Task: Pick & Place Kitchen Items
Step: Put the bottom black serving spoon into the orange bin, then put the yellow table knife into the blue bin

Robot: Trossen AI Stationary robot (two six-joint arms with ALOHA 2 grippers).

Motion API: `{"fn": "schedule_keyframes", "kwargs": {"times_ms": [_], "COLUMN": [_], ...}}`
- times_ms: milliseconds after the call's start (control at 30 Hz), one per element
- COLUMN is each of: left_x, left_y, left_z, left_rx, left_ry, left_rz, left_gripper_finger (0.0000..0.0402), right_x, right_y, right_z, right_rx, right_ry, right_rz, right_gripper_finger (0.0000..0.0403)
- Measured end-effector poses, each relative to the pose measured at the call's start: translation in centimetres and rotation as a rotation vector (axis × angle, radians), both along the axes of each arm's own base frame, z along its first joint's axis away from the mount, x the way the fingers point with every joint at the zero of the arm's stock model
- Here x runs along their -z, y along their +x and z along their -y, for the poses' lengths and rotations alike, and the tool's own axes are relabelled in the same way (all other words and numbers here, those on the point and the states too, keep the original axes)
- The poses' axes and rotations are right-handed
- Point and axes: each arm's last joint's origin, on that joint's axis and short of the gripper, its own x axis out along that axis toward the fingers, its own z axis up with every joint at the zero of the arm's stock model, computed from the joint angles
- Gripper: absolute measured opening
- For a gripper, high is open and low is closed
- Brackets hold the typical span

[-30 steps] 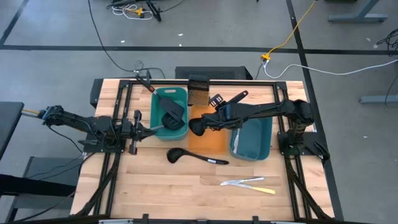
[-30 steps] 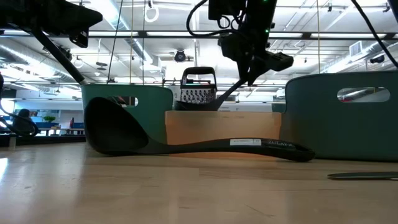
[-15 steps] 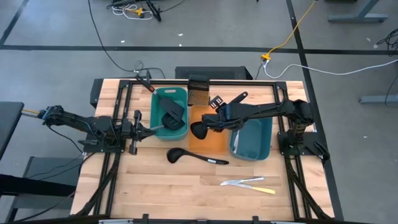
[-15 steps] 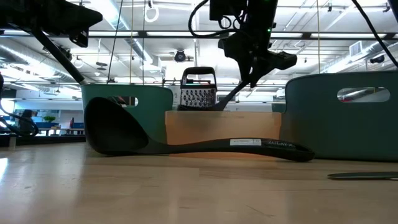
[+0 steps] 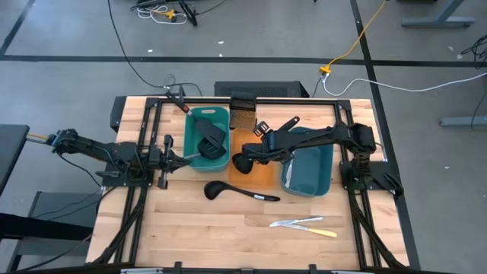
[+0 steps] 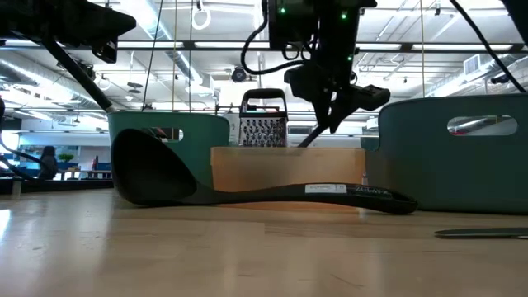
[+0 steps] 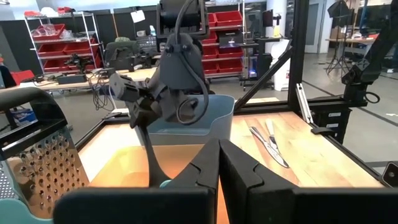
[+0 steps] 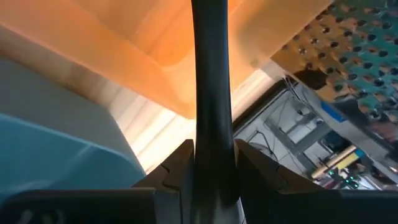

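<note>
Wooden counter [image 5: 228, 228] carries pale cutlery [image 5: 304, 224] near its front edge, with a black ladle [image 5: 240, 192] lying behind it. Farther back, the right gripper [image 5: 268, 149] has its jaws clamped on a second ladle [image 5: 243, 160] above the orange tray [image 5: 262, 176]. At the left edge, the left gripper [image 5: 181, 158] waits, jaws together, beside the teal tray [image 5: 190, 137] holding a spatula [image 5: 211, 135].

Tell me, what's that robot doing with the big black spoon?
The right gripper is holding a black ladle by its handle, over the orange tray. The left gripper is shut and waits beside the teal tray, which already has a spatula in it. Another ladle lies on the table in front of the trays, and some cutlery lies nearer the front edge.
</note>
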Motion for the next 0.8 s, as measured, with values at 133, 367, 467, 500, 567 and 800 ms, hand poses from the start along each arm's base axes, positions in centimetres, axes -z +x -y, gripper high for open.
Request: {"fn": "schedule_keyframes", "kwargs": {"times_ms": [133,367,467,500,567,800], "left_x": [0.0,0.0,0.0,0.0,0.0,0.0], "left_y": [0.0,0.0,0.0,0.0,0.0,0.0], "left_z": [0.0,0.0,0.0,0.0,0.0,0.0], "left_rx": [0.000,0.000,0.000,0.001,0.001,0.000], "left_ry": [0.000,0.000,0.000,0.000,0.000,0.000], "left_rz": [0.000,0.000,0.000,0.000,0.001,0.001], "left_gripper_finger": [0.0012,0.0012,0.0012,0.0012,0.0012,0.0012], "right_x": [0.2,2.6,3.2,3.4,3.6,3.5], "right_y": [0.2,-0.3,-0.6,-0.7,-0.9,-0.6], "right_z": [-0.1,-0.1,0.0,0.0,0.0,0.2], "right_rx": [-0.003,-0.008,0.008,0.008,0.010,0.004], "right_ry": [0.066,0.055,0.030,0.026,0.010,-0.068], "right_rz": [0.021,-0.044,-0.060,-0.063,-0.074,-0.048], "right_gripper_finger": [0.0100,0.0100,0.0099,0.0099,0.0110,0.0231]}}
